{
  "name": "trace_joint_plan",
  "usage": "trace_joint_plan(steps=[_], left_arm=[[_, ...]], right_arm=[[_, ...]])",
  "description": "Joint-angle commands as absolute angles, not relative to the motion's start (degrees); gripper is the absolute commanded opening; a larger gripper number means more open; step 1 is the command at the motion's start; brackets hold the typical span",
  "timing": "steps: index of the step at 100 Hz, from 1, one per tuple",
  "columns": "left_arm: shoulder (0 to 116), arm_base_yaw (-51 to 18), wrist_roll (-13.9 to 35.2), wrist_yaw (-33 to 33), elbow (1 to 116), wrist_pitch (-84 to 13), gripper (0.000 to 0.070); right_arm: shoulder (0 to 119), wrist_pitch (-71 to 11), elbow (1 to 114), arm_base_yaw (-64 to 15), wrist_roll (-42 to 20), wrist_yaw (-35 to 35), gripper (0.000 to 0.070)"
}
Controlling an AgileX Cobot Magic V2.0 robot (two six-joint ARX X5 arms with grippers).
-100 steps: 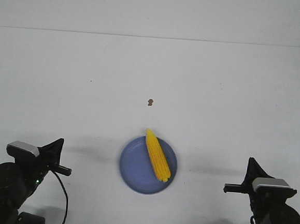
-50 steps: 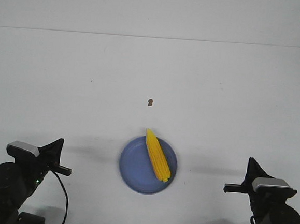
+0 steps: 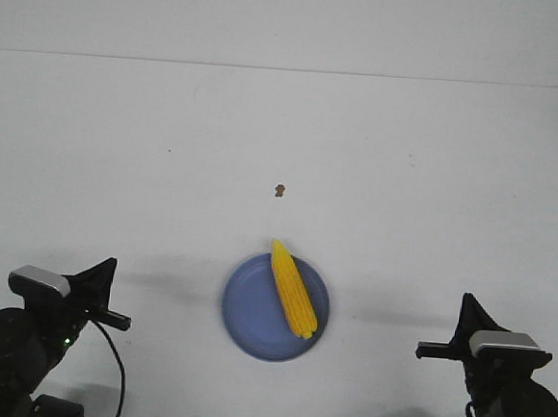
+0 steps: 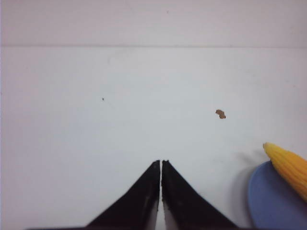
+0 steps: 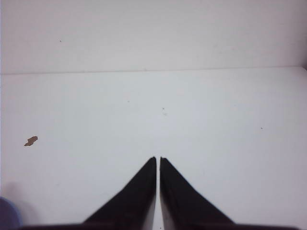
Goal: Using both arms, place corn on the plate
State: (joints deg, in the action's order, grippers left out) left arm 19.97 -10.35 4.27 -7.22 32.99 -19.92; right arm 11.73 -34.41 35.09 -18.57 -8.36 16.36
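On the plain white table (image 3: 167,161) the round, shallow periwinkle-blue plate (image 3: 247,312) sits between the two black jointed arms, and the bright yellow tapered corn cob (image 3: 292,290) lies across it, its tip overhanging the far rim. Over the last second only the left gripper (image 4: 160,165) has sunk slightly toward its base, while the right gripper (image 5: 158,163) has not moved; both have their fingers pressed together on nothing, well apart from the plate. With the tiny brown speck (image 3: 279,190) untouched beyond, the task looks finished and the arms seem parked.

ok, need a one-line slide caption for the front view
Corn lying diagonally on the blue plate, both arms retracted at the table's near edge, grippers shut and empty.
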Motion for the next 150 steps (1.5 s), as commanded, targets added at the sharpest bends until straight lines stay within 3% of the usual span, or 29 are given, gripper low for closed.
trace_joint_plan(steps=[1, 43, 95, 126, 150], left_arm=[[19.1, -10.3, 2.4, -7.0, 33.2, -17.8, 0.0005], [8.5, -7.8, 1.7, -7.0, 18.8, 3.0, 0.0006], [0.2, -1.1, 2.4, -7.0, 6.3, 9.7, 0.0006], [0.2, -0.5, 3.0, -7.0, 1.5, 17.1, 0.0006], [0.2, -0.4, 3.7, -7.0, 0.8, 16.4, 0.0006]], right_arm=[[11.6, -33.8, 35.2, -18.7, -8.6, 16.5, 0.0017], [11.6, -33.8, 35.2, -18.7, -8.6, 16.5, 0.0017], [11.6, -33.8, 35.2, -18.7, -8.6, 16.5, 0.0017], [11.6, -33.8, 35.2, -18.7, -8.6, 16.5, 0.0017], [11.6, -33.8, 35.2, -18.7, -8.6, 16.5, 0.0017]])
